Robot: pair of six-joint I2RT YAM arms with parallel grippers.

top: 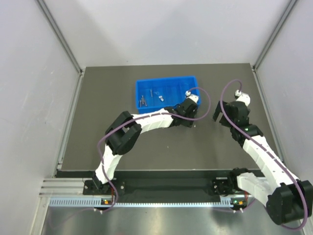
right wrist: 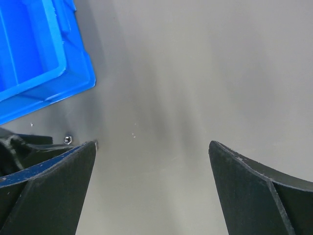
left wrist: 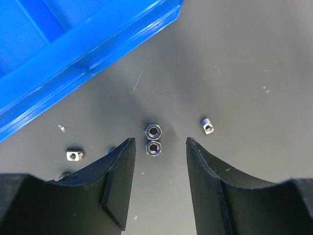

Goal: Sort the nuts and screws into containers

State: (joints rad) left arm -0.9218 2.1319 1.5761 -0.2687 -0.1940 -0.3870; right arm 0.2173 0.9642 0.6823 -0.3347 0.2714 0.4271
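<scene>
Left arm stretched forward-right, elbow folded. Left gripper [left wrist: 159, 142] points down, fingers partly spread astride two touching hex nuts [left wrist: 153, 131] on the table [left wrist: 254, 58]. Right gripper [right wrist: 151, 147] spread wide, holding nothing. Beyond: blue tray [left wrist: 73, 54], with screws [top: 142, 99] toward its left end.

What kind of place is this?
Probably a robot test booth: plain white walls box in a dark table, two robot arms are bolted at its edge, and a blue tray holds small metal parts.
</scene>
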